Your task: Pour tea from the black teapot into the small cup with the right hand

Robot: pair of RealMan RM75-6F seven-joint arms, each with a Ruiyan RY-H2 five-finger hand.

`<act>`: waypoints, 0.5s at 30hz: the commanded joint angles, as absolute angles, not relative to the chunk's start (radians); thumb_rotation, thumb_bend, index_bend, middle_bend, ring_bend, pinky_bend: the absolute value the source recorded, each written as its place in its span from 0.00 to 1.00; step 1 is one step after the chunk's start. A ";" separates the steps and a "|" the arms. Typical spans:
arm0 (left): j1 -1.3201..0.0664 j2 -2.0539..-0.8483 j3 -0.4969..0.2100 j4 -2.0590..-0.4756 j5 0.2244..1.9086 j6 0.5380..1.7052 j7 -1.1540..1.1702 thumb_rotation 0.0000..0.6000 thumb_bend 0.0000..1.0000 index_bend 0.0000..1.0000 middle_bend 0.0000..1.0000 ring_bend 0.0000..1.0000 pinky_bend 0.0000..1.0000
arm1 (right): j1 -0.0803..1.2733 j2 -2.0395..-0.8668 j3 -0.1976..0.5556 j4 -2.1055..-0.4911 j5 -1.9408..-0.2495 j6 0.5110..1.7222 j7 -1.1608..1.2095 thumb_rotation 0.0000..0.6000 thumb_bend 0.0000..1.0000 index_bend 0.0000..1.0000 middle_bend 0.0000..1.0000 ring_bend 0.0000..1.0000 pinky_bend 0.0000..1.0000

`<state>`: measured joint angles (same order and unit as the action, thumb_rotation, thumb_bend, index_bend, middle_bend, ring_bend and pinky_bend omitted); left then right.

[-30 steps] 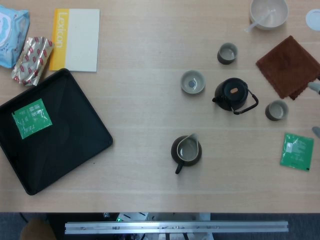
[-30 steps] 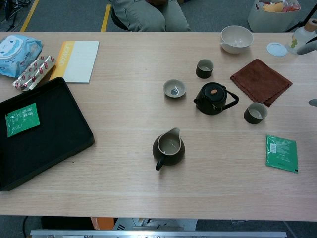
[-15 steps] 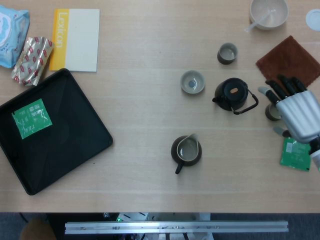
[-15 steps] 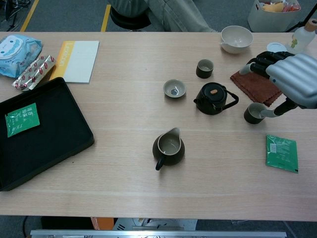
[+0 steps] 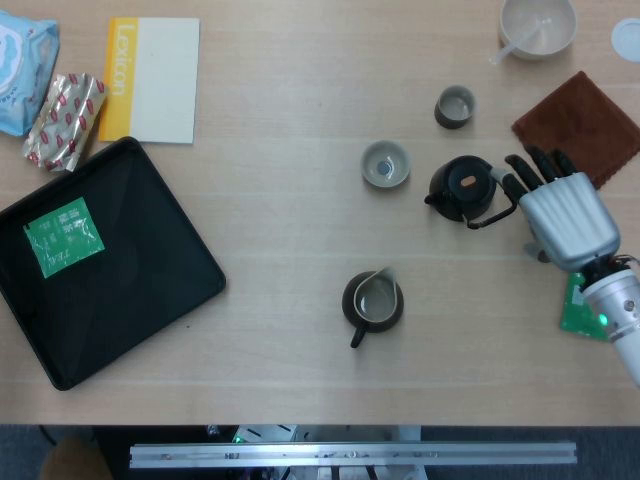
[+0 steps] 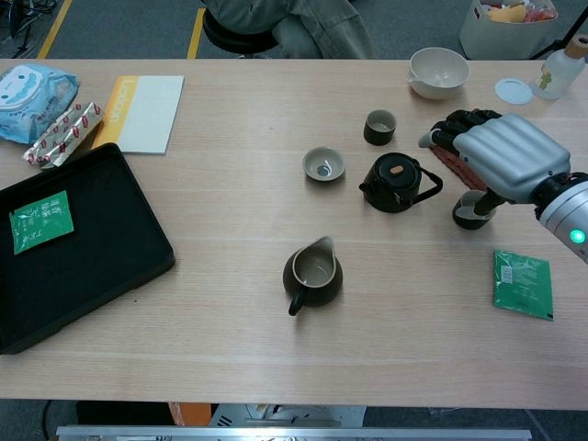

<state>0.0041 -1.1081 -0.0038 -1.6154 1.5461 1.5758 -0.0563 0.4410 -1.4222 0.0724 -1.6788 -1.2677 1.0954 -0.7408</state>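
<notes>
The black teapot (image 5: 462,188) (image 6: 393,182) stands upright right of the table's middle, spout to the left and loop handle to the right. A pale shallow cup (image 5: 386,164) (image 6: 323,164) sits just left of it, and a dark cup (image 5: 455,106) (image 6: 379,127) stands behind it. My right hand (image 5: 562,215) (image 6: 501,156) hovers just right of the teapot, its fingers stretched toward the handle and holding nothing. It hides a second dark cup (image 6: 473,210) in the head view. My left hand appears in neither view.
A dark pitcher (image 5: 373,300) (image 6: 312,271) stands nearer the front. A brown cloth (image 5: 585,125), a white bowl (image 5: 538,25) and a green packet (image 5: 590,300) lie on the right. A black tray (image 5: 120,290) with a green packet (image 5: 63,236), a book (image 5: 150,80) and snack packs occupy the left.
My right hand came in from the right edge and moved left to the teapot's handle, now covering the dark cup on the right in the head view. Nothing on the table has shifted.
</notes>
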 commanded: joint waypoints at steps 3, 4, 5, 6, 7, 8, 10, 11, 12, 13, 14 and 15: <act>0.005 -1.107 -0.006 -1.613 1.540 1.573 -0.058 1.00 0.39 0.15 0.20 0.14 0.14 | 0.471 -1.487 0.077 -1.616 -1.244 1.080 -0.770 1.00 0.00 0.21 0.18 0.10 0.17; 0.006 -1.108 -0.006 -1.612 1.538 1.573 -0.059 1.00 0.39 0.15 0.20 0.14 0.14 | 0.476 -1.499 0.078 -1.604 -1.241 1.078 -0.773 1.00 0.00 0.20 0.18 0.10 0.17; 0.006 -1.108 -0.006 -1.610 1.536 1.572 -0.061 1.00 0.39 0.15 0.20 0.14 0.14 | 0.482 -1.514 0.080 -1.588 -1.236 1.076 -0.775 1.00 0.01 0.21 0.18 0.10 0.17; 0.007 -1.108 -0.006 -1.609 1.535 1.572 -0.062 1.00 0.39 0.15 0.20 0.14 0.14 | 0.486 -1.525 0.081 -1.576 -1.232 1.074 -0.776 1.00 0.01 0.21 0.18 0.10 0.17; 0.008 -1.109 -0.006 -1.607 1.534 1.572 -0.064 1.00 0.39 0.15 0.20 0.14 0.14 | 0.493 -1.539 0.083 -1.562 -1.226 1.070 -0.778 1.00 0.02 0.21 0.18 0.10 0.17; 0.009 -1.109 -0.006 -1.605 1.533 1.571 -0.066 1.00 0.39 0.15 0.20 0.14 0.14 | 0.497 -1.549 0.084 -1.553 -1.223 1.067 -0.777 1.00 0.02 0.21 0.18 0.10 0.17; 0.010 -1.110 -0.006 -1.603 1.530 1.571 -0.069 1.00 0.39 0.15 0.20 0.14 0.14 | 0.505 -1.567 0.085 -1.534 -1.218 1.063 -0.781 1.00 0.03 0.21 0.18 0.10 0.17; 0.011 -1.110 -0.007 -1.601 1.529 1.572 -0.071 1.00 0.39 0.15 0.20 0.14 0.14 | 0.511 -1.577 0.086 -1.522 -1.215 1.061 -0.784 1.00 0.03 0.21 0.18 0.10 0.17; 0.011 -1.110 -0.007 -1.599 1.528 1.572 -0.072 1.00 0.39 0.15 0.20 0.14 0.14 | 0.515 -1.585 0.087 -1.515 -1.213 1.059 -0.786 1.00 0.04 0.21 0.18 0.10 0.17; 0.012 -1.110 -0.007 -1.598 1.528 1.573 -0.074 1.00 0.39 0.15 0.20 0.14 0.14 | 0.518 -1.592 0.087 -1.509 -1.210 1.058 -0.786 1.00 0.07 0.21 0.18 0.10 0.17; 0.013 -1.110 -0.007 -1.595 1.527 1.573 -0.077 1.00 0.39 0.15 0.20 0.14 0.14 | 0.522 -1.600 0.088 -1.502 -1.208 1.057 -0.786 1.00 0.08 0.21 0.18 0.10 0.17; 0.013 -1.110 -0.007 -1.594 1.526 1.573 -0.079 1.00 0.39 0.15 0.20 0.14 0.14 | 0.525 -1.605 0.089 -1.498 -1.205 1.056 -0.786 1.00 0.11 0.21 0.18 0.10 0.17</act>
